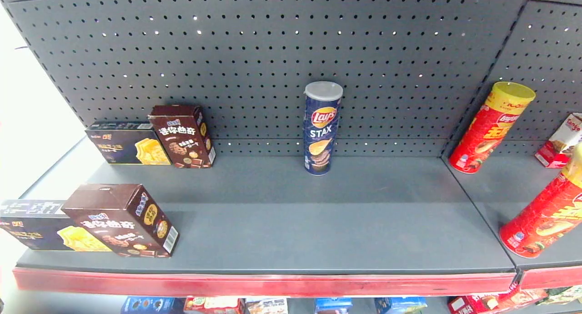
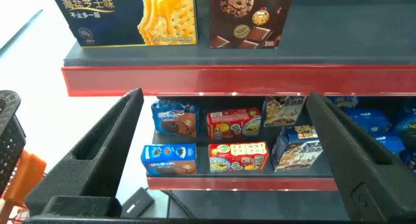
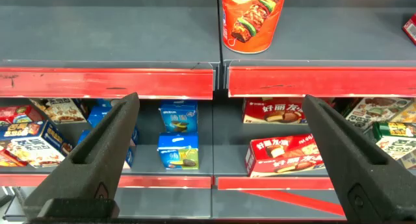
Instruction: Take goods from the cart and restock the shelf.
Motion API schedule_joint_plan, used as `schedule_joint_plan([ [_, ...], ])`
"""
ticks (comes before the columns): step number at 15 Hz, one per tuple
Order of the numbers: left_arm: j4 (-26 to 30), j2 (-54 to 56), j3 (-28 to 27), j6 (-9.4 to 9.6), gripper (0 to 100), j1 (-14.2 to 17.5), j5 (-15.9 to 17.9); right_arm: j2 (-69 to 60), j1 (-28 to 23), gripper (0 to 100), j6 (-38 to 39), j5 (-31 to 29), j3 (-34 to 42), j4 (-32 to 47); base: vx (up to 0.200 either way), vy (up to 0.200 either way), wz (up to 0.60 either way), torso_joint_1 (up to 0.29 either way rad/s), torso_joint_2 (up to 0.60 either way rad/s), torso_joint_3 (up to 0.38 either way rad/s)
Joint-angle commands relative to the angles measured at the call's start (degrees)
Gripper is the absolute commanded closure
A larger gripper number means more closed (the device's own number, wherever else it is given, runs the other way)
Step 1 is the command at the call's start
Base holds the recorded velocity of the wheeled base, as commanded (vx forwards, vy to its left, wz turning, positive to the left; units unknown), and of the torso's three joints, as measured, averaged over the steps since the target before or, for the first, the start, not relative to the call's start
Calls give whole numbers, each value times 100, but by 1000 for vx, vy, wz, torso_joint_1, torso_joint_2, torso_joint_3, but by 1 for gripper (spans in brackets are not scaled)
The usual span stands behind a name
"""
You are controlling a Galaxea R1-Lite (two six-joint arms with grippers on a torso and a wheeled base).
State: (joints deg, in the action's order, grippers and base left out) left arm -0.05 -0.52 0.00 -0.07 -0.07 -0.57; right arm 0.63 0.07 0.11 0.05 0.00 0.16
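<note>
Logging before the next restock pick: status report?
Left pincer open, empty. Right pincer open, empty. Blue chip can upright at shelf back; boxes on its left, red cans on its right.

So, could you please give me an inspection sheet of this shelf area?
Surface: dark grey metal shelf with red front strip, bare in the middle.
Job's things: tall blue crisp can upright at the back; two brown biscuit boxes and two dark cracker boxes at left; two red cans on the right-hand section.
Clutter: nothing seen.
Grippers: left gripper open, empty; right gripper open, empty.
Cables: a black cable by the lower shelf's left end.
Surroundings: perforated grey back panel; small snack boxes on lower shelves.
</note>
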Motion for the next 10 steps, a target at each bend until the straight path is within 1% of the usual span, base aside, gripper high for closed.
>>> schedule_joint_plan([
  [1, 5, -9, 0, -1, 0, -1, -4, 7, 1, 0, -2, 4, 0, 2, 0, 0, 0, 0, 0, 0],
  [7, 5, -9, 0, -1, 0, -1, -4, 7, 1, 0, 15, -5, 0, 2, 0, 0, 0, 0, 0, 0],
  [10, 5, -9, 0, -1, 0, -1, -4, 7, 1, 0, 7, -14, 0, 2, 0, 0, 600, -2, 4, 2],
])
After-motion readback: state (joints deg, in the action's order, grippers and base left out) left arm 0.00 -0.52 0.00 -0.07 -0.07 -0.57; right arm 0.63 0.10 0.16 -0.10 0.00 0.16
